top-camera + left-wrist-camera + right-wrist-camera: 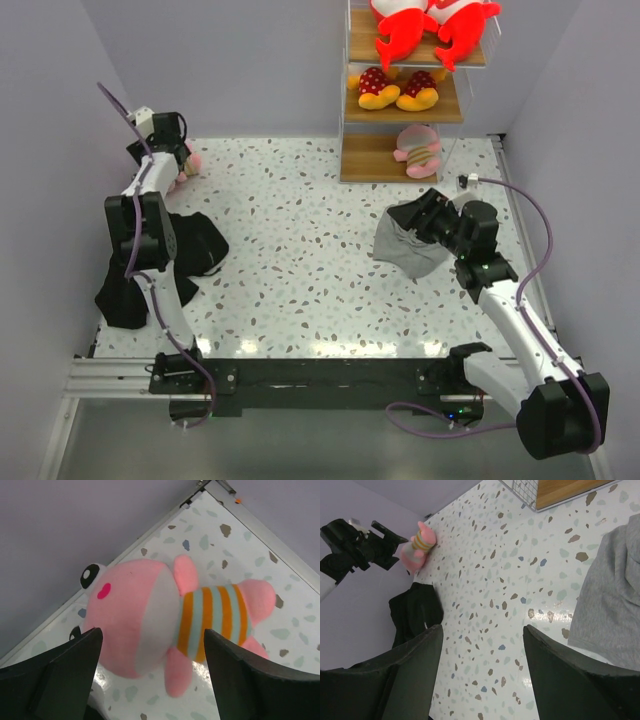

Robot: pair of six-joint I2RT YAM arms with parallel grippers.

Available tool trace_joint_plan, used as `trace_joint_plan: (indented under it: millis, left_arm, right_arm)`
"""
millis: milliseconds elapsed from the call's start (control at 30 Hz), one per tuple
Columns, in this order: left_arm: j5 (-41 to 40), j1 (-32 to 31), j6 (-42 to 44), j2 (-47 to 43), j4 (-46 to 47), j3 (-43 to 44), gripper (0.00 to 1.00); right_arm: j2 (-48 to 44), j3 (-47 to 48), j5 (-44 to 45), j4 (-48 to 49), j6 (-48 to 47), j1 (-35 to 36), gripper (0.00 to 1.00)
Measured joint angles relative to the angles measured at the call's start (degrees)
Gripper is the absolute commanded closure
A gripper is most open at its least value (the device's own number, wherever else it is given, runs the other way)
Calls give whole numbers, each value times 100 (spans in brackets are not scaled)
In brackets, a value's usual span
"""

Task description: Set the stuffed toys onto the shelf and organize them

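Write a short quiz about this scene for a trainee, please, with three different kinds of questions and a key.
1. True or false: the left gripper is shut on the pink toy near the wall.
2. Which board of the shelf carries only one toy? A top, B middle, C bottom.
3. Fill in: the cloth beside the right gripper is ____.
Key: 1 false, its jaws stand open; 2 C; 3 grey.

Six plush toys: two red-and-white toys (400,35), two yellow-orange toys (378,98), two pink striped toys (418,150), one just ahead of left claw (152,637). One grey cloth (405,248), one black cloth (200,245). One shelf (365,160), three boards (362,45).
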Motion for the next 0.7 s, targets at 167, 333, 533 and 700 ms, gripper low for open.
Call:
trace_joint_plan:
  millis: [167,333,533,700]
  left_arm:
    - [131,323,-4,509,-20,289,54]
    - [577,426,96,577,144,264,94]
    - [1427,422,240,-15,437,-498,100]
    - [2356,295,258,-909,671,-1237,100]
  right_arm:
    - [13,-79,-74,57,2,2,31]
    - [31,-79,-76,59,-24,2,31]
    - [28,-79,-55,-37,-184,2,30]
    - [28,-24,-55,-284,-332,2,30]
